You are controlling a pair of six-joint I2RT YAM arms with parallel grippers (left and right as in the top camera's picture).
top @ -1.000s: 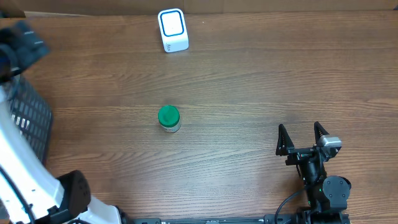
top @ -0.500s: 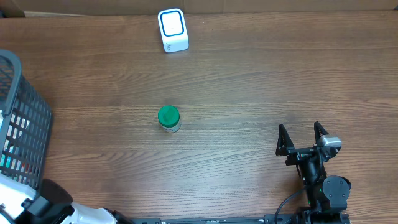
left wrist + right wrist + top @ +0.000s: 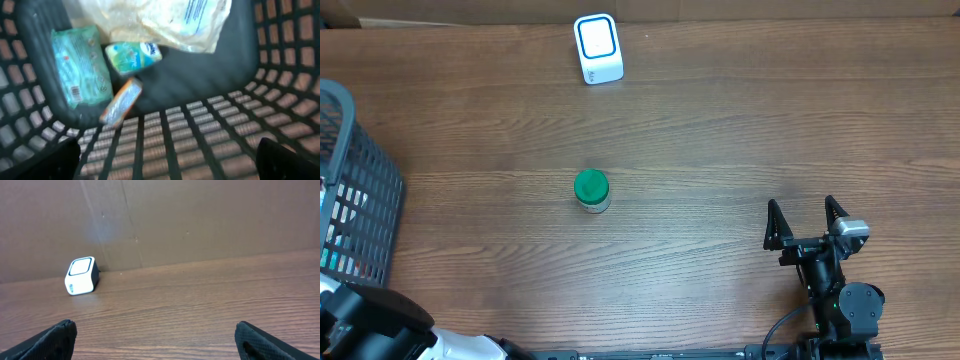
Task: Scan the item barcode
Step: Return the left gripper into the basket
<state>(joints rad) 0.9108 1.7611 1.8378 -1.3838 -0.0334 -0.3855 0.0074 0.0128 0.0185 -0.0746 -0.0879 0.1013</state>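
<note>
Overhead: both end effectors spread, jar and scanner on tabletop

My right end effector sits at lower right of the frame, fingers spread wide, gripping nothing. One green-lidded jar stands upright on the tabletop, left of centre, well apart from it. The white scanner is at the top edge, above the jar. A dark mesh basket sits at the left edge.

Left wrist view: my left end effector hangs over the basket, fingers spread at both lower corners, empty. Inside lie a green packet with a barcode patch, a small teal pack, a slim bar and a clear bag at upper middle.
</note>
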